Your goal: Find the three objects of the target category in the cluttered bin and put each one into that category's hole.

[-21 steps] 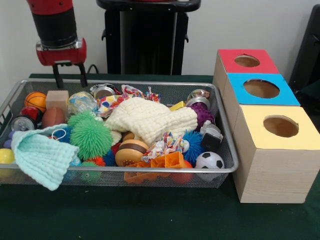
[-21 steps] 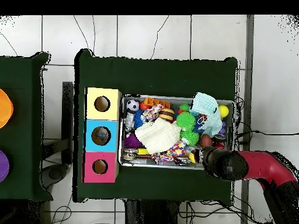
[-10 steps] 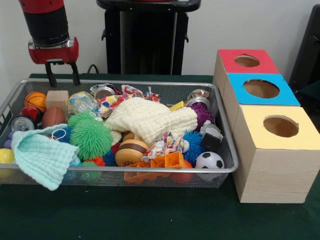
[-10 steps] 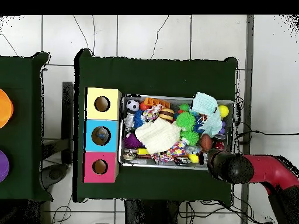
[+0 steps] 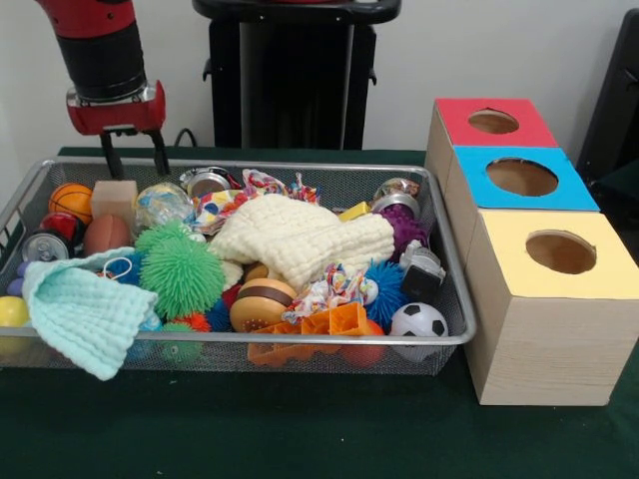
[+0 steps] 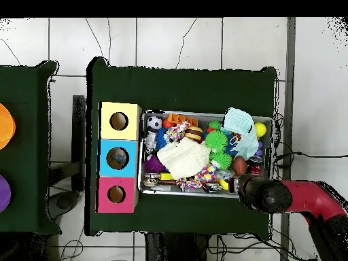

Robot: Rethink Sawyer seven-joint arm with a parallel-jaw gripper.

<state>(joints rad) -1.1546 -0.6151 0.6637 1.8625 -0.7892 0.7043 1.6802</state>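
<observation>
**A:** Front view, item one: we log the gripper [image 5: 134, 158] hanging above the back left corner of the wire bin [image 5: 300, 341], its two dark fingers parted and nothing between them. It is clear of the contents.

**B:** Agreed; we enter it as spread and empty. Item two, bin contents on the left: small basketball [image 5: 70, 201], wooden block [image 5: 114, 198], brown football [image 5: 105, 235], soda can [image 5: 44, 245], and a mint cloth [image 5: 85, 311] draped over the front rim.

**A:** Item three, centre: green spiky ball [image 5: 183, 271], cream knitted cloth [image 5: 300, 239] lying on top of the heap, brown toy hamburger, orange plastic pieces [image 5: 334, 321] against the front wall.

**B:** Item four, right end: soccer ball [image 5: 418, 320] in the front corner, blue spiky ball [image 5: 385, 285] beside it, purple spiky ball [image 5: 406, 228] further back.

**A:** Item five, beside the bin: three boxes in a row, each with a round hole on top: red box [image 5: 491, 122], blue box [image 5: 520, 178], yellow box [image 5: 559, 252].

**B:** Overhead view confirms: we see the arm [image 6: 299, 197] reaching to the bin's edge, and an object lying inside the blue box's hole [image 6: 117, 158].
</observation>
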